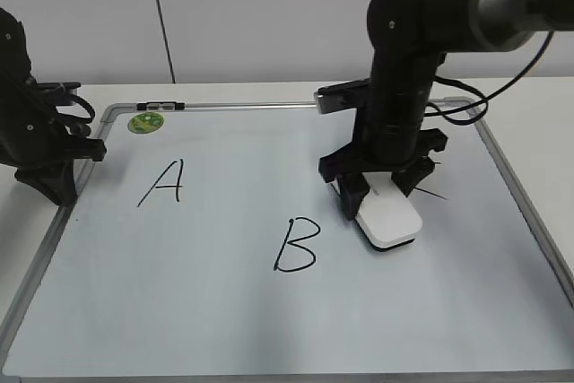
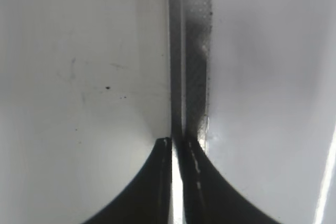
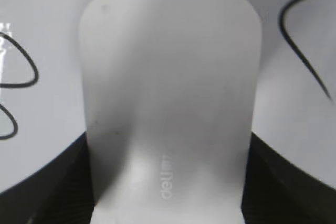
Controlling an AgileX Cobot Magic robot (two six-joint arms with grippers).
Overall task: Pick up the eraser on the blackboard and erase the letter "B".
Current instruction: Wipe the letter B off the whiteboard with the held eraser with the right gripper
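Observation:
The white eraser [image 1: 388, 219] lies flat on the blackboard [image 1: 224, 311], just right of the black letter "B" [image 1: 296, 246]. My right gripper [image 1: 377, 195] reaches down over the eraser's far end, with one finger against each long side. In the right wrist view the eraser [image 3: 168, 77] fills the space between the fingers of that gripper [image 3: 168, 142], and curved strokes of the "B" [image 3: 23, 72] show at the left edge. My left gripper [image 1: 61, 187] is shut and empty at the board's left frame, seen closed in the left wrist view [image 2: 178, 142].
A black "A" [image 1: 163, 182] is at the board's upper left, with a round green magnet [image 1: 145, 121] above it. A black stroke of another letter [image 3: 307, 61] shows right of the eraser. The grey frame strip [image 2: 190, 51] runs under the left gripper.

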